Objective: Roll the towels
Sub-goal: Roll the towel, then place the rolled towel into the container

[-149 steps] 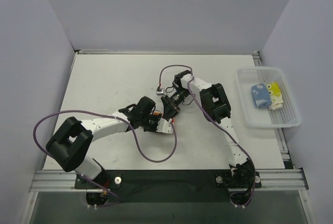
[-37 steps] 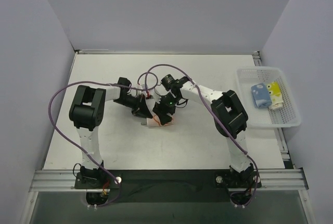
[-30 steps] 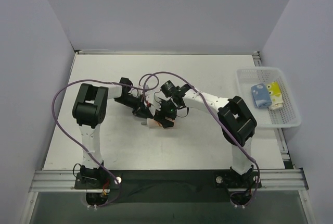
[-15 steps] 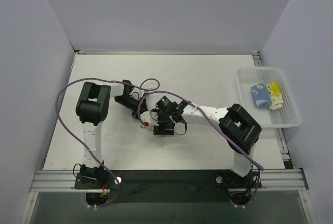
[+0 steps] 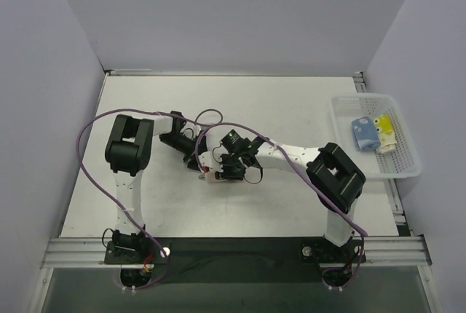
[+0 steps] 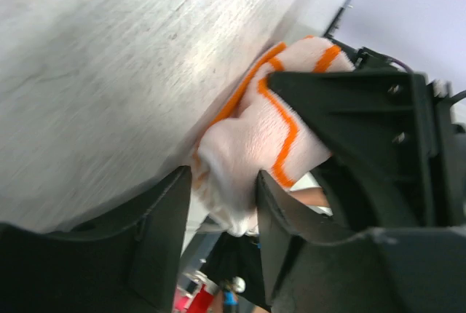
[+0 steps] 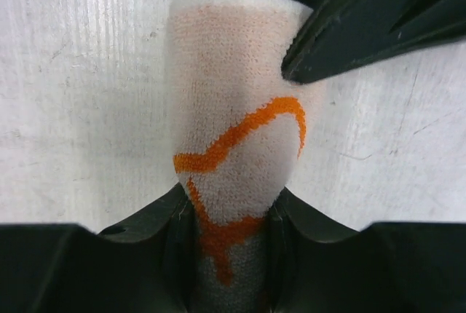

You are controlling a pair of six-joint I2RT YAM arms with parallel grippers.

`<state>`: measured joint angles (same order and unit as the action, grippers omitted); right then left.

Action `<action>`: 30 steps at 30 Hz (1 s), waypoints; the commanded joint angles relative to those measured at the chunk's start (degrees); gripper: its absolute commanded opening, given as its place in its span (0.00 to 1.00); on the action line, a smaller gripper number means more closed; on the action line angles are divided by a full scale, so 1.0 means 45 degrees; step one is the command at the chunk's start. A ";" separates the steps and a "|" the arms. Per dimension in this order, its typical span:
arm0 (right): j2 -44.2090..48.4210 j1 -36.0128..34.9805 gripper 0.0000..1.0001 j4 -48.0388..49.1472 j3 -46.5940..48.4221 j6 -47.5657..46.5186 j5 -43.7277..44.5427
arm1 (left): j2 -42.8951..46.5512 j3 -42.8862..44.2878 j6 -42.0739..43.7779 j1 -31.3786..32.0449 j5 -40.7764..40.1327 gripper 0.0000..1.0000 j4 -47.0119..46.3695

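With only the right gripper (image 7: 229, 207) clamped on the rolled towel (image 7: 229, 109) at the middle of the table (image 5: 291, 109), an uneven pull or early release could twist the soft roll and let it unwind.

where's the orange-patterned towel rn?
Top view: the rolled orange-patterned towel sits mid-table, pinched by the right gripper, far left of the white basket.
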<state>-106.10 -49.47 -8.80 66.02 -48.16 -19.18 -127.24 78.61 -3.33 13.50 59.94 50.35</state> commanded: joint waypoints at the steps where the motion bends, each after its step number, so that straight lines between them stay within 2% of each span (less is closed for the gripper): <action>1: -0.0249 0.0836 0.00 -0.2651 0.1204 0.1848 -0.1924 | 0.1123 -0.0105 0.0486 -0.0615 -0.1113 0.53 -0.0485; 2: -0.0230 0.0992 0.00 -0.3002 0.1363 0.1855 -0.2239 | 0.1320 -0.0125 0.0487 -0.0810 -0.1114 0.54 -0.0524; 6: 0.0568 0.1891 0.00 -0.3748 0.1443 0.4405 -0.3587 | 0.2336 0.0148 0.0740 -0.2059 -0.1231 0.56 -0.0602; 9: 0.1173 0.2477 0.00 -0.3826 0.1345 0.5968 -0.4466 | 0.3040 0.0557 0.1346 -0.2940 -0.1270 0.61 -0.0817; 10: 0.1312 0.2904 0.00 -0.3846 0.1364 0.6363 -0.4700 | 0.3273 0.0694 0.1346 -0.3637 -0.1270 0.63 -0.0856; 13: 0.1761 0.3725 0.00 -0.3865 0.1559 0.7864 -0.5463 | 0.3664 0.1358 0.1424 -0.3975 -0.1406 0.64 -0.0895; 15: 0.2034 0.4877 0.00 -0.3982 0.1850 0.8434 -0.5737 | 0.3899 0.1691 0.1444 -0.3956 -0.1523 0.65 -0.0895; 16: 0.2152 0.5306 0.00 -0.4002 0.1949 0.8901 -0.5738 | 0.4075 0.1788 0.1424 -0.3918 -0.1543 0.69 -0.0895; 17: 0.2288 0.6316 0.00 -0.4099 0.2047 0.9060 -0.5699 | 0.4154 0.1867 0.1366 -0.3840 -0.1563 0.70 -0.0895; 20: 0.2855 0.7903 0.00 -0.4410 0.2515 0.9549 -0.5251 | 0.4350 0.2237 0.1015 -0.3645 -0.1505 0.71 -0.0895; 25: 0.3812 1.1612 0.00 -0.5075 0.3179 0.9433 -0.3166 | 0.4895 0.2726 0.1053 -0.3215 -0.1815 0.72 -0.0895; 27: 0.4027 1.2959 0.00 -0.5291 0.3317 0.9200 -0.2324 | 0.5052 0.2746 0.1073 -0.3156 -0.2518 0.72 -0.0856; 30: 0.4048 1.3999 0.00 -0.5311 0.3337 0.8694 -0.1229 | 0.5170 0.2688 0.1190 -0.3272 -0.3260 0.72 -0.0642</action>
<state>-90.13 11.57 -28.69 79.44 -7.57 -30.70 -107.02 88.23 0.93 -0.58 49.32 47.37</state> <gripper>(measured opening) 0.305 0.718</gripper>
